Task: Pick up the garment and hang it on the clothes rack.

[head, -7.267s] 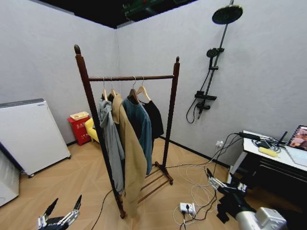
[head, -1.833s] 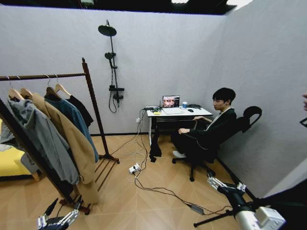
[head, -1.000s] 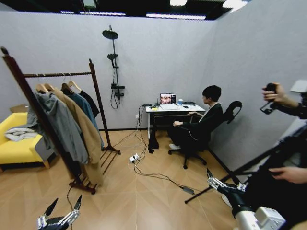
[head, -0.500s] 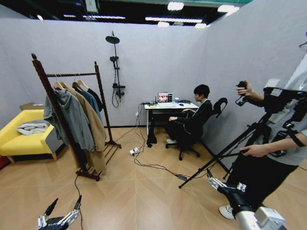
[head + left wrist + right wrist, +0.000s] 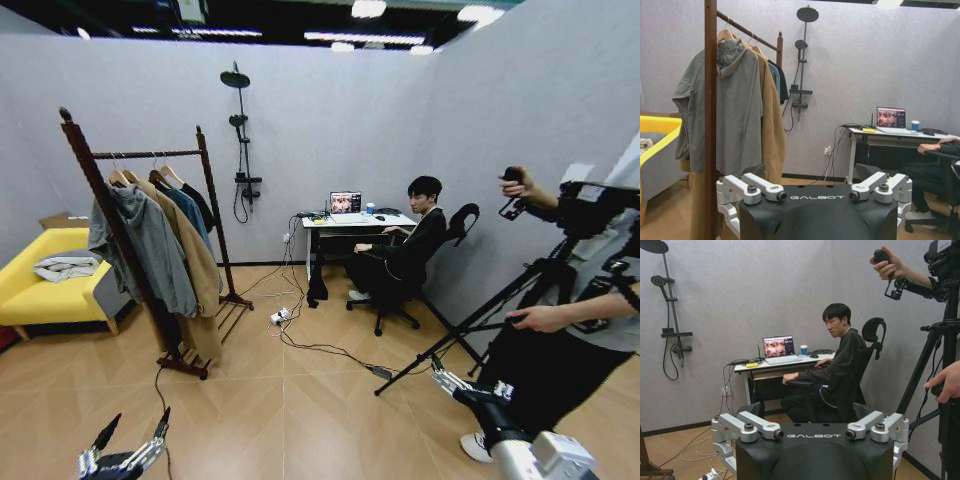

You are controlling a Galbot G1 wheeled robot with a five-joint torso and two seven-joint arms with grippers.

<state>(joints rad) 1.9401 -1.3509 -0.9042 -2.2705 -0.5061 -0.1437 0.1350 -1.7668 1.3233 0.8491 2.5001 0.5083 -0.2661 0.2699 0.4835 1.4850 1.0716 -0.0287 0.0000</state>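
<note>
The clothes rack (image 5: pixel 92 190) stands at the left, across the wooden floor from me. Several garments hang on its rail: a grey hoodie, a long tan coat, a blue shirt and, at the far end, the black garment (image 5: pixel 201 205). In the left wrist view the rack post (image 5: pixel 710 100) is near, and the black garment (image 5: pixel 784 82) peeks out behind the coat. My left gripper (image 5: pixel 140 420) (image 5: pixel 817 196) hangs low and open, holding nothing. My right gripper (image 5: pixel 441 372) (image 5: pixel 813 434) is also low, open and holding nothing, far from the rack.
A yellow sofa (image 5: pixel 35 295) sits left of the rack. A desk (image 5: pixel 355 225) with a laptop and a seated person stands at the back wall. Cables (image 5: pixel 310 348) trail over the floor. A camera tripod (image 5: pixel 470 330) and a standing person are close on the right.
The whole picture has swung and pulled back from the rack over the earlier frames, so the camera moved. Both grippers keep their places at the picture's lower edge, still open.
</note>
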